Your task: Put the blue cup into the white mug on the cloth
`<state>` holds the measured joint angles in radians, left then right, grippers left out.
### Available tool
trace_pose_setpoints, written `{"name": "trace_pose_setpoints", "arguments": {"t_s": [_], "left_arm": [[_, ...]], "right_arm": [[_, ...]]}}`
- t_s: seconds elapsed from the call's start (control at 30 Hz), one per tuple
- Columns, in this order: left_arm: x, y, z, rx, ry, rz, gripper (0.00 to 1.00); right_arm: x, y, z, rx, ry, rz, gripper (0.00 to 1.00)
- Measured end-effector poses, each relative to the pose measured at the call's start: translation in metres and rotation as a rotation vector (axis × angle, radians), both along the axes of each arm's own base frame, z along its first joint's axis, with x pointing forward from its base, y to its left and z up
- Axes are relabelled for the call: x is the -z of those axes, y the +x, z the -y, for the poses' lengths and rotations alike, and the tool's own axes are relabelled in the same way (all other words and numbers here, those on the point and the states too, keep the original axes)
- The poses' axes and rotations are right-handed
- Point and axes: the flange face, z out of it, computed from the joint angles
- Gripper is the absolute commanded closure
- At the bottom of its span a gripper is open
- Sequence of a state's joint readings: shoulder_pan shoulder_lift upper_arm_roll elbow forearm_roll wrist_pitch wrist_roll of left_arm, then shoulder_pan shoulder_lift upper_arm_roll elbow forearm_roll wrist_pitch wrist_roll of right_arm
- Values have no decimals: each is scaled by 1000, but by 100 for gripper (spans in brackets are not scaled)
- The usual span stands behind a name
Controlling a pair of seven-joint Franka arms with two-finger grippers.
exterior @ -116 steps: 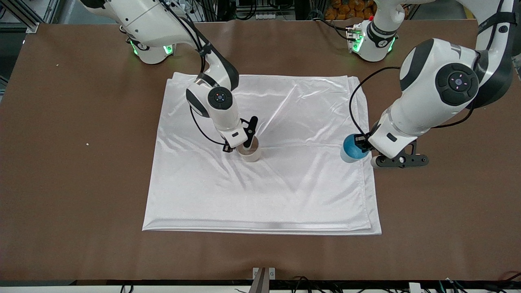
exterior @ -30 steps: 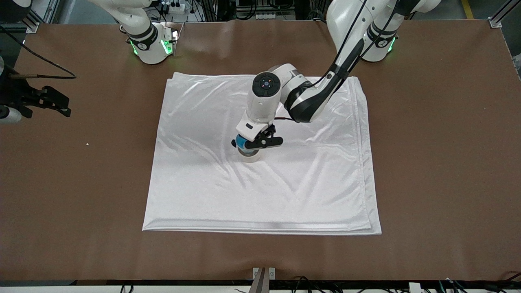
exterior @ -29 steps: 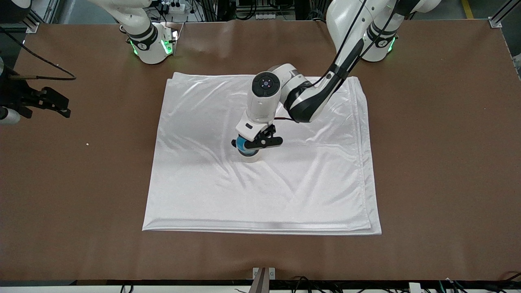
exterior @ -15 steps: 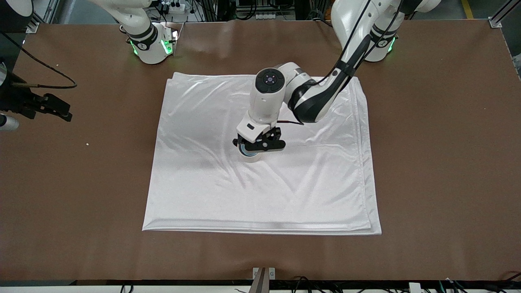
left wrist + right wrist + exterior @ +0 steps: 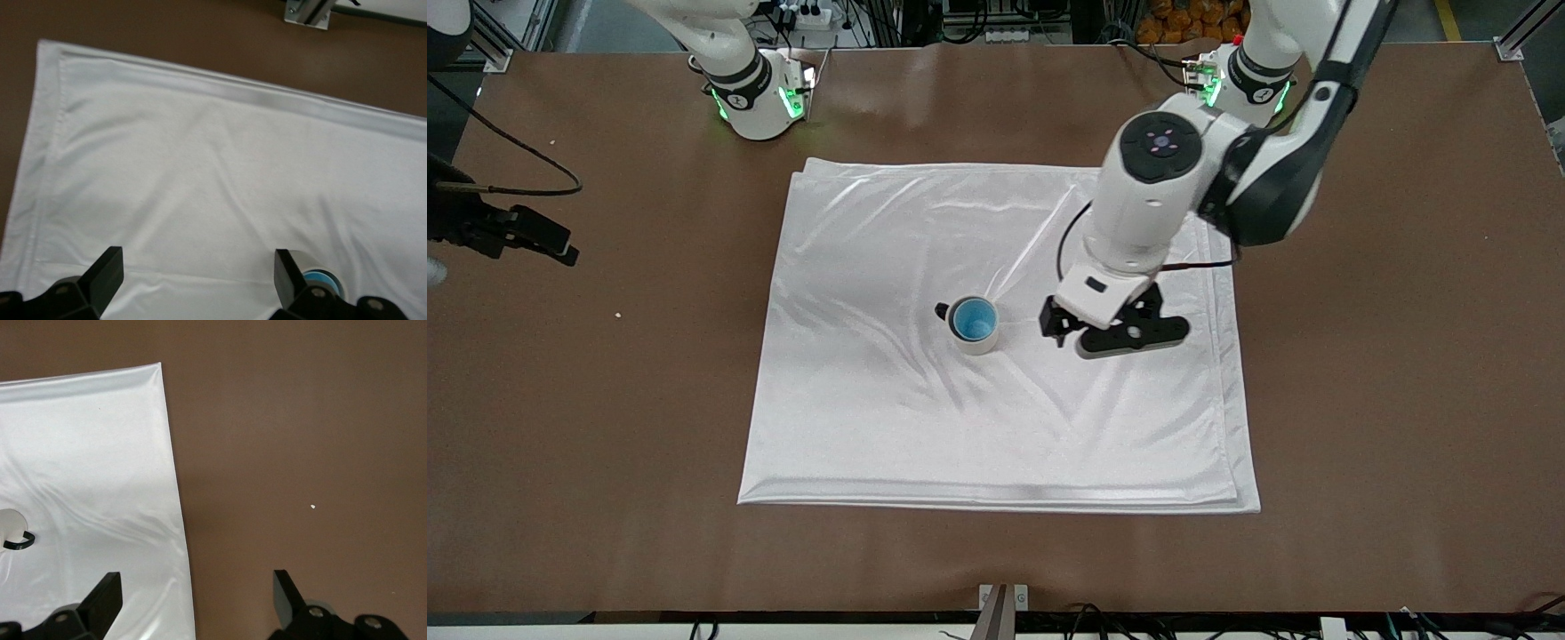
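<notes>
Blue cup (image 5: 974,319) sits in white mug (image 5: 979,340); left gripper (image 5: 1089,338) empty.

The blue cup (image 5: 974,319), gripped over the white mug (image 5: 975,340) a sec ago, is now seated inside it & released, w/ the left gripper (image 5: 1110,331) opened, lifted & shifted toward the left arm's end of the cloth (image 5: 889,418).

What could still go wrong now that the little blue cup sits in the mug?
The blue cup is nested in the white mug on the wrinkled, slippery-looking cloth. The open left gripper hangs high over the cloth beside the mug; snagging a fold might tug the cloth and tip the mug. The right gripper waits over the cloth's edge.
</notes>
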<state>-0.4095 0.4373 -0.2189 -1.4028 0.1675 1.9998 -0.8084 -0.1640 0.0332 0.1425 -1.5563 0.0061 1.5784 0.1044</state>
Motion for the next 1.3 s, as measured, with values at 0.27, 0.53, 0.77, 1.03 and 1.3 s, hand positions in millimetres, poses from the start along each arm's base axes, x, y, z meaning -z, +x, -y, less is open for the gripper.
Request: {"name": "trace_pose_setpoints", "arguments": {"t_s": [0.27, 0.53, 0.77, 1.03, 1.3], "left_arm": [[-37, 13, -74, 23, 76, -48, 0], [-51, 30, -135, 80, 108, -68, 0], [-68, 37, -188, 102, 98, -92, 0], [-85, 42, -249, 78, 73, -95, 0], [-78, 35, -291, 59, 64, -132, 0]], "right_arm": [[-1, 0, -1, -2, 2, 1, 0], [-2, -1, 5, 11, 0, 5, 0], [-3, -2, 10, 19, -1, 6, 0], [-6, -3, 8, 17, -1, 12, 0], [-8, -4, 7, 15, -1, 19, 0]]}}
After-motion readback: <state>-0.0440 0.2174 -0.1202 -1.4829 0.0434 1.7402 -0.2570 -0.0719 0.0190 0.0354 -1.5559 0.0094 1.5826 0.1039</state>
